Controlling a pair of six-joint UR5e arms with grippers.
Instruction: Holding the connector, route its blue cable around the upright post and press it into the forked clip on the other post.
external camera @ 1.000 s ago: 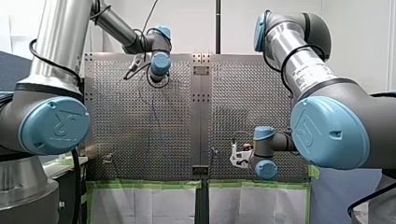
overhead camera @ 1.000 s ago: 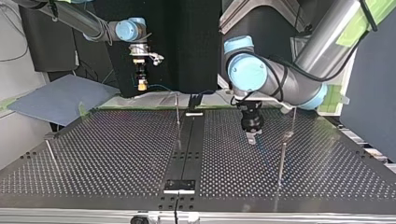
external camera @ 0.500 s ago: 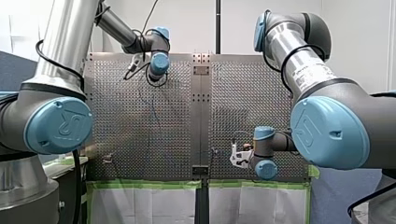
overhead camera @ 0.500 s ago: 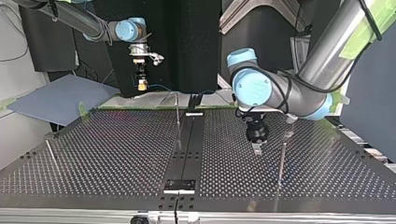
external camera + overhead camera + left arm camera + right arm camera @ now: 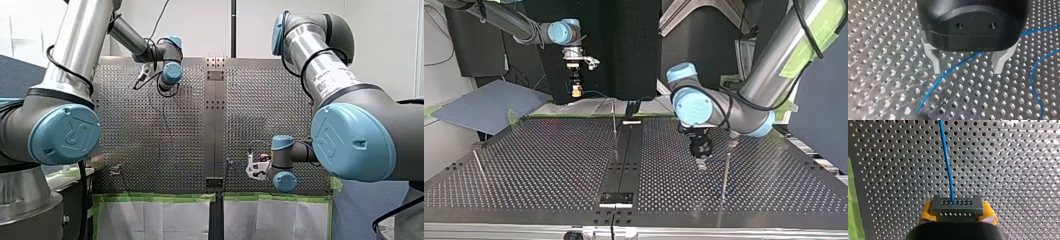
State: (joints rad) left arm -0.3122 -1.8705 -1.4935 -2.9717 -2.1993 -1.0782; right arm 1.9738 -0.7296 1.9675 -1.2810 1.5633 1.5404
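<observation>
Blue cable [image 5: 946, 165] runs straight out of the grey connector [image 5: 956, 206], clamped in the yellow-padded right claw [image 5: 958, 214], likely to anchor that end; the left claw [image 5: 966, 71] hangs open astride the cable above the perforated worktop [image 5: 885, 50], seemingly ready to pinch it for routing

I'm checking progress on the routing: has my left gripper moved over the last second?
Yes. In the top view my left gripper has shifted toward the camera and closer to the thin post at the view's right.
</observation>
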